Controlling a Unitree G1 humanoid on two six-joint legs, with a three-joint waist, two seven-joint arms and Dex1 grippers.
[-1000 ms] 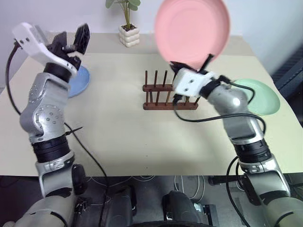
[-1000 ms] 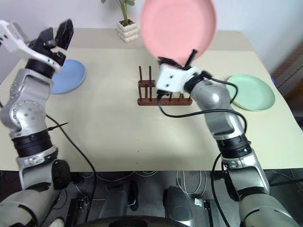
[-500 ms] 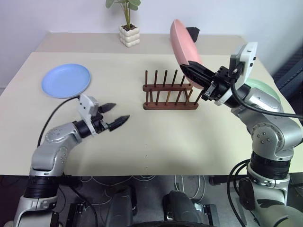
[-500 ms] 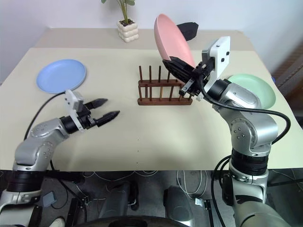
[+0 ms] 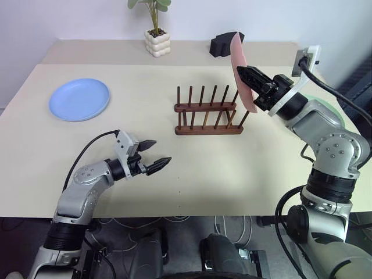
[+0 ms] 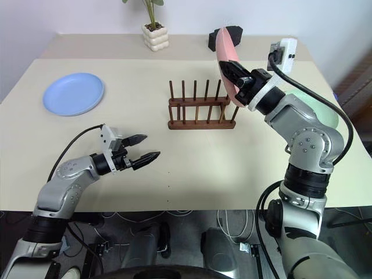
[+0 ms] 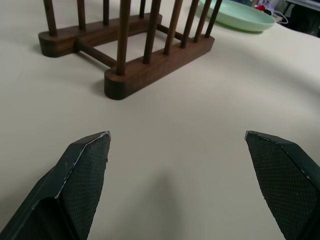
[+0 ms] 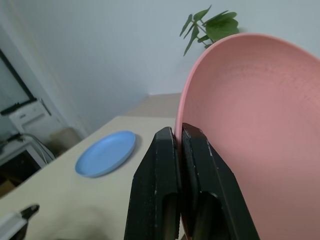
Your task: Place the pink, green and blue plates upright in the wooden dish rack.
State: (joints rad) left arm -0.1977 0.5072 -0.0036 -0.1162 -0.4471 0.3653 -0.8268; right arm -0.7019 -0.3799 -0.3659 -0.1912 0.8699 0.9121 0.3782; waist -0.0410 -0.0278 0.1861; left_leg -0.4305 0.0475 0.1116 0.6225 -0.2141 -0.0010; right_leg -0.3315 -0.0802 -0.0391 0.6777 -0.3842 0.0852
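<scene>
In the left eye view, my right gripper (image 5: 247,74) pinches the pink plate (image 5: 242,70) edge-on at upper right, above the wooden dish rack (image 5: 209,112) at centre. My left gripper (image 5: 156,154) hangs spread at lower left. In the right wrist view my fingers (image 8: 160,180) clamp the plate's rim; the blue plate (image 8: 106,153) lies at middle left.
</scene>
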